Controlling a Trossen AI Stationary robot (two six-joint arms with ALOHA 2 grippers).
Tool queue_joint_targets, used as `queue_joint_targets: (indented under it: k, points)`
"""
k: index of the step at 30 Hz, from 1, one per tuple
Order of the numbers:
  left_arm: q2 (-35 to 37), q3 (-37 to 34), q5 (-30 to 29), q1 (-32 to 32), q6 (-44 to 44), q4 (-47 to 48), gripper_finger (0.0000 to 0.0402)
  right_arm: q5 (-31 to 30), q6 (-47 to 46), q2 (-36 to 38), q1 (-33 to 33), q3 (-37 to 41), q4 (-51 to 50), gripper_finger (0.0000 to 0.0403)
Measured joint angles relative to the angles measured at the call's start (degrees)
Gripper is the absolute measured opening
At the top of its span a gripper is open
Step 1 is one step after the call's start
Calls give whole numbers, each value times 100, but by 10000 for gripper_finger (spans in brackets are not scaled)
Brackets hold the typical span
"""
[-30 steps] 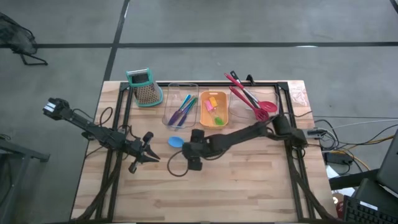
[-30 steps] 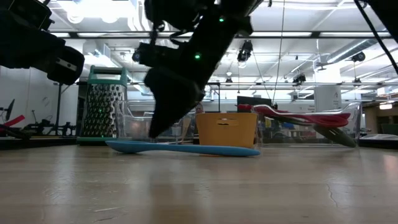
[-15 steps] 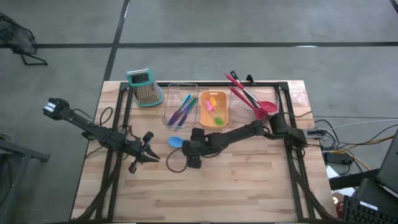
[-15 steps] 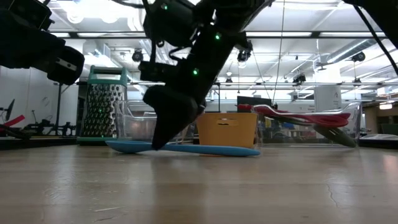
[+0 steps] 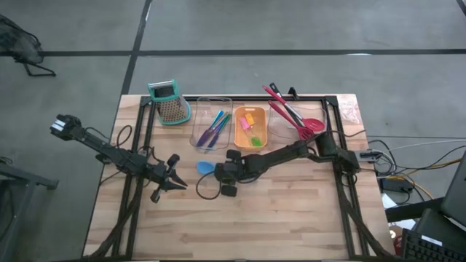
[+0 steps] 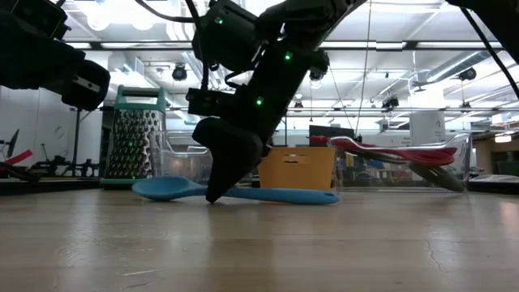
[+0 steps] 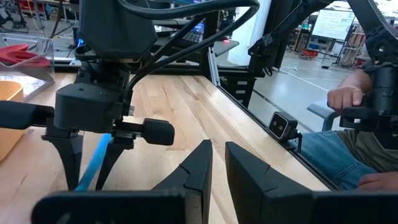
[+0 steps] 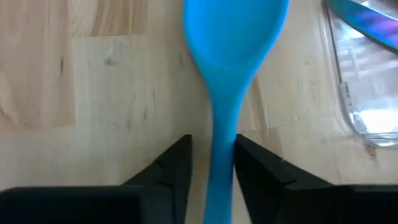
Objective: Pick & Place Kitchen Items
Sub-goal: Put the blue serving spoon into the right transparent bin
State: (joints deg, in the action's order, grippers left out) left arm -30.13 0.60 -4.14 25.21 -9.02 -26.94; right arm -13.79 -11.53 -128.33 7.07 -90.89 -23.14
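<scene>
A blue spoon (image 5: 206,168) lies on the wooden table in front of the trays. Its bowl (image 8: 233,37) points toward the table's left. My right gripper (image 8: 212,146) reaches in from the right and is closing on the spoon's handle, fingertips down at the table (image 6: 215,195). My left gripper (image 5: 180,183) hovers to the left of the spoon. Its fingers (image 7: 205,155) stand a narrow gap apart and hold nothing. My right gripper has the blue spoon's handle just behind the bowl (image 8: 222,134) between its two fingers, one on each long side. The fingers slant down from above and lie across the handle. The bowl (image 6: 166,187) is tipped up a little; the handle's free end (image 6: 328,197) rests on the table.
Along the far edge stand a teal-topped grater (image 5: 169,102), a clear tray with thin sticks (image 5: 211,125), an orange tray with small pieces (image 5: 250,128) and a clear tray with red spatulas (image 5: 293,116). Bare wood lies toward the near edge. A person sits at the table's near side.
My right gripper has come down onto the spoon's handle, and its fingers are closing in from wide open to the handle's sides. The spoon's bowl, flat on the table before, has tipped up, while the handle's free end has stayed down.
</scene>
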Motion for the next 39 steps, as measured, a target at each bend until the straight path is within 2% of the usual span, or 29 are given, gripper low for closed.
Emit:
queue_joint_targets:
  k: [6, 14, 20, 22, 28, 33, 36, 39]
  points:
    - [0, 0, 0, 0, 0, 0, 51, 77, -4, 0, 15, 2, -7, 38]
    - [0, 0, 0, 1, 0, -2, 51, 121, 36, 124, 142, -48, -124, 37]
    - [-2, -2, 0, 2, 0, -2, 51, 10, 170, 705, 330, -70, -330, 37]
    - [-2, -2, 0, 2, 0, 0, 51, -413, 221, 950, 404, -70, -563, 37]
    - [-2, -2, 0, 0, 0, -2, 51, -2448, 252, 1765, 583, -70, -1683, 37]
    - [-4, -2, 2, 2, 0, 2, 51, -3498, -73, 2391, 509, 154, -2440, 37]
    - [-4, -2, 4, 1, 0, 2, 51, -4094, -319, 2766, 399, 530, -2721, 41]
    - [-4, -2, 4, 2, 0, 3, 51, -4442, -506, 3181, 209, 1115, -2798, 48]
